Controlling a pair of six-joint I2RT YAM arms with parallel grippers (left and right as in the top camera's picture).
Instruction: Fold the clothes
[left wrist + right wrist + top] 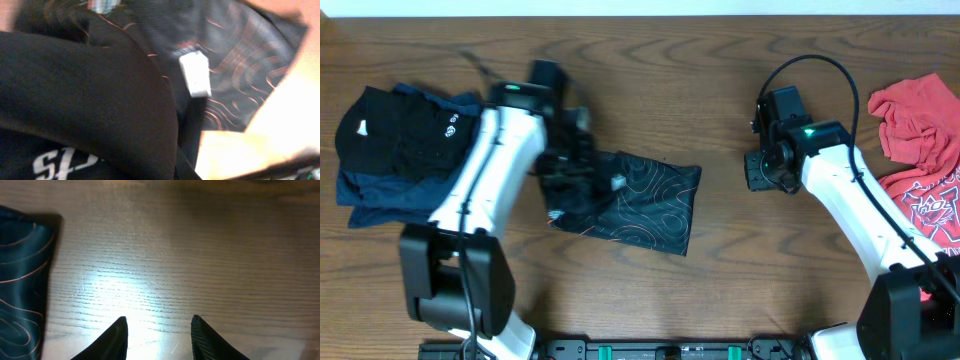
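Note:
The black jersey (645, 200) with thin orange contour lines lies folded in the middle of the table. My left gripper (575, 170) is on its bunched left end. In the left wrist view black cloth (90, 100) fills the frame and hides the fingers, and a white tag (195, 75) shows on the jersey; the gripper looks shut on the cloth. My right gripper (758, 170) is open and empty over bare wood (159, 325), just right of the jersey's edge (20, 280). The red white-printed T-shirt (920, 130) lies crumpled at the far right.
A pile of dark navy and black clothes (400, 150) lies at the far left, beside my left arm. The wooden table (720, 80) shows bare between the jersey and the red T-shirt. A black rail runs along the front edge (670, 350).

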